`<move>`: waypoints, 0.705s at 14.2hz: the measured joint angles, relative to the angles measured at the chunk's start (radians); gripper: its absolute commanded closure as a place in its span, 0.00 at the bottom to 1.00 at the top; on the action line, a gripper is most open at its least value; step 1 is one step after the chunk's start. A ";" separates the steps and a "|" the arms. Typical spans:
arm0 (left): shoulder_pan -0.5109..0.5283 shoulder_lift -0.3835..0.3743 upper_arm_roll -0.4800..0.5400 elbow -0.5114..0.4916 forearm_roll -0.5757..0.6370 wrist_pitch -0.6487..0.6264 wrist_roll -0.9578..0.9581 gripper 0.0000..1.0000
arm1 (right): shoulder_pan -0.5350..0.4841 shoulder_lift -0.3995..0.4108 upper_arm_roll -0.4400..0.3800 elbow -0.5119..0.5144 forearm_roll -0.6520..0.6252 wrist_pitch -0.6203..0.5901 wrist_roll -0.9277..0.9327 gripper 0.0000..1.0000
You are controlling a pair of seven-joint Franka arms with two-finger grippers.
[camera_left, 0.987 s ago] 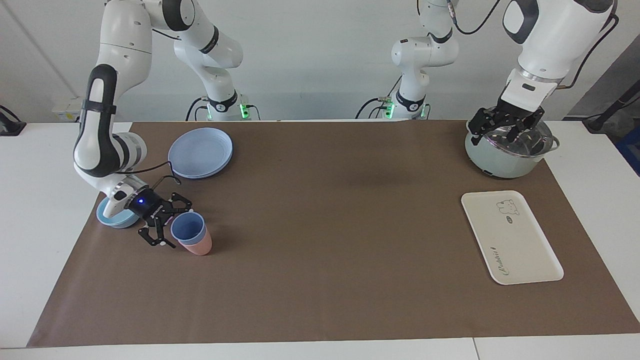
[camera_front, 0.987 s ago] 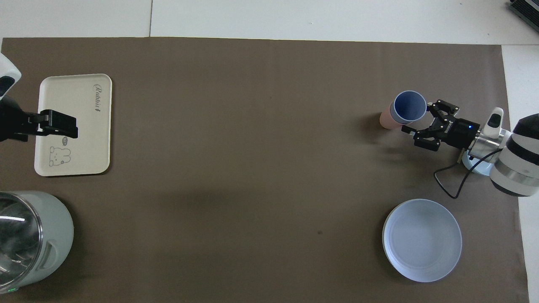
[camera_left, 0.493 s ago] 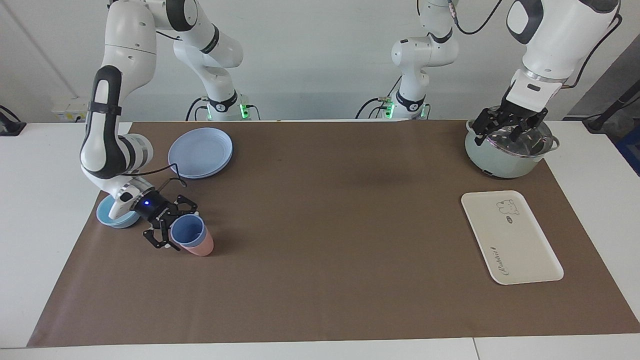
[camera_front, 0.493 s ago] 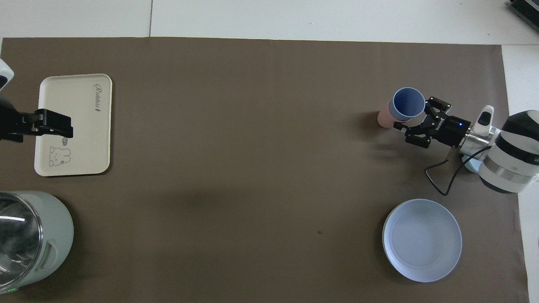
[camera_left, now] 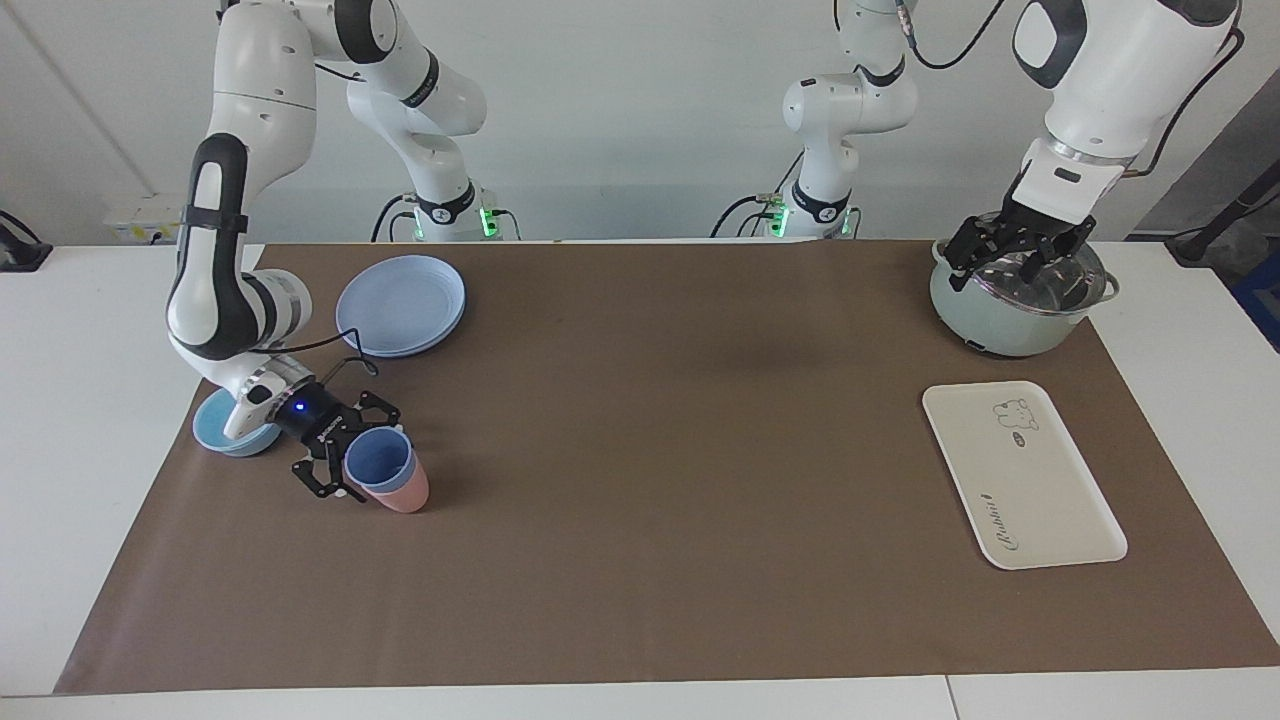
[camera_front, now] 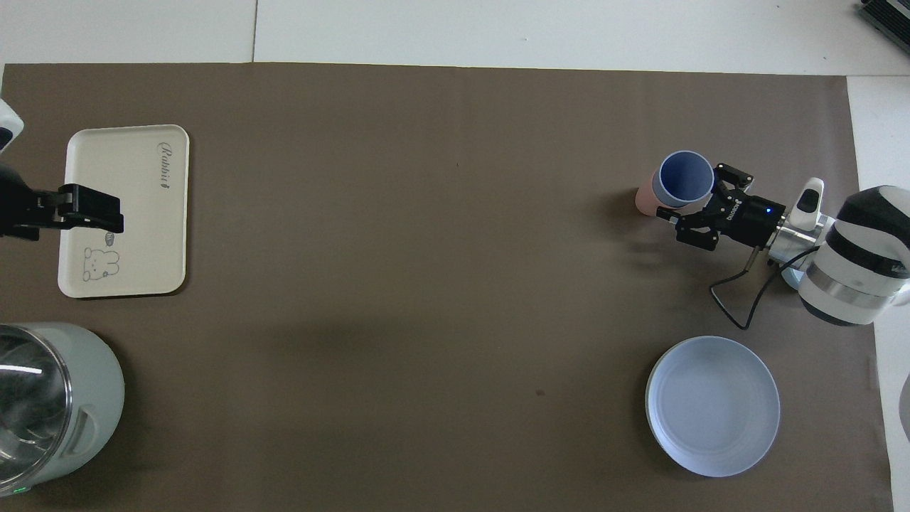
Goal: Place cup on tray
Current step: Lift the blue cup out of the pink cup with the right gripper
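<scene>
Since a second ago your right gripper (camera_left: 352, 458) (camera_front: 691, 213) has edged in on blue cup (camera_left: 377, 461) (camera_front: 684, 179), fingers spread around its rim, not yet pinching. Blue cup sits nested in pink cup (camera_left: 402, 493) (camera_front: 645, 201) on desk at right arm's end. Tray (camera_left: 1022, 474) (camera_front: 124, 210) well apart at left arm's end. Left gripper (camera_left: 1015, 250) waits over tray, its fingers open.

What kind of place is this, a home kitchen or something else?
Probably a robotics lab, not a kitchen: two white arms are bolted at a table under a brown mat, with tableware laid out as props, such as a tray and a lidded pot.
</scene>
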 measured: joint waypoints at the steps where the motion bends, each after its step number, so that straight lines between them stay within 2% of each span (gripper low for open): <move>1: 0.000 0.000 0.000 0.000 0.000 0.000 0.000 0.00 | 0.004 0.001 0.000 0.000 0.010 0.001 -0.001 0.00; 3: 0.000 0.000 0.000 0.000 0.000 0.000 0.000 0.00 | 0.012 0.001 0.000 -0.001 0.026 0.004 -0.005 0.02; 4: 0.000 0.000 0.000 0.000 0.000 0.000 0.000 0.00 | 0.015 0.002 0.000 -0.001 0.029 0.008 -0.006 0.10; 5: 0.000 0.000 -0.001 0.000 0.000 -0.001 0.000 0.00 | 0.017 0.002 0.000 -0.001 0.029 0.014 -0.008 0.30; 7: 0.000 0.000 -0.002 -0.001 0.000 -0.001 -0.001 0.00 | 0.017 0.002 0.000 -0.001 0.031 0.019 -0.017 1.00; 10: 0.000 0.000 -0.004 -0.001 0.000 -0.001 -0.001 0.00 | 0.021 0.003 0.000 -0.001 0.053 0.022 -0.028 1.00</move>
